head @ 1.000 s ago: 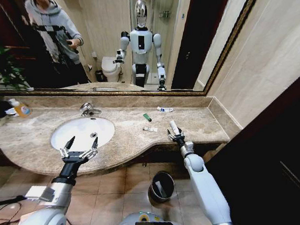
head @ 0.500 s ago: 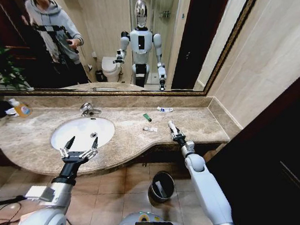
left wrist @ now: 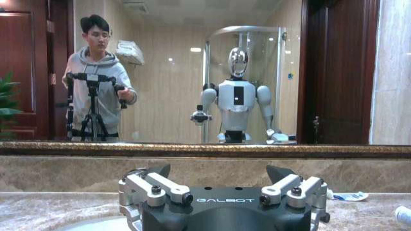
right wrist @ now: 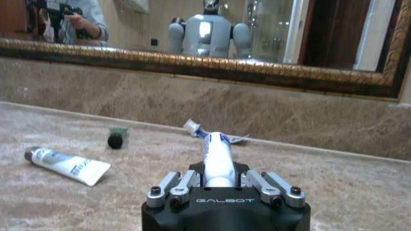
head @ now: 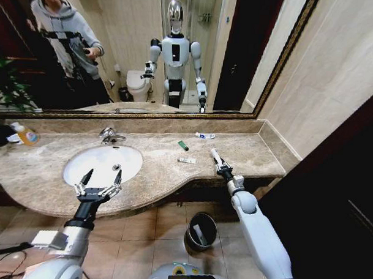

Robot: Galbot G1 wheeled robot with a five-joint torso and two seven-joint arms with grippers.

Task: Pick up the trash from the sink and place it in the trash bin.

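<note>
While the right gripper [head: 215, 159] holds a white tube [right wrist: 217, 155] clamped low on its body above the counter's front edge, three more bits of trash lie on the marble.

Being small and light, this tube should carry easily, but its plastic looks soft and slick, so a hold across the stiffer middle seems safer than pinching the flat crimped end. Counting what lies loose: one white tube [head: 186, 160] just beside the gripper, one green stick [head: 183, 145] behind it, and one white-and-blue tube [head: 204, 136] against the backsplash. One black trash bin [head: 201, 231] stands on the floor below the counter, near the right arm. One white sink [head: 103, 163] sits well left, with the left gripper [head: 99, 184], fingers spread and empty, hovering at its front rim.
</note>
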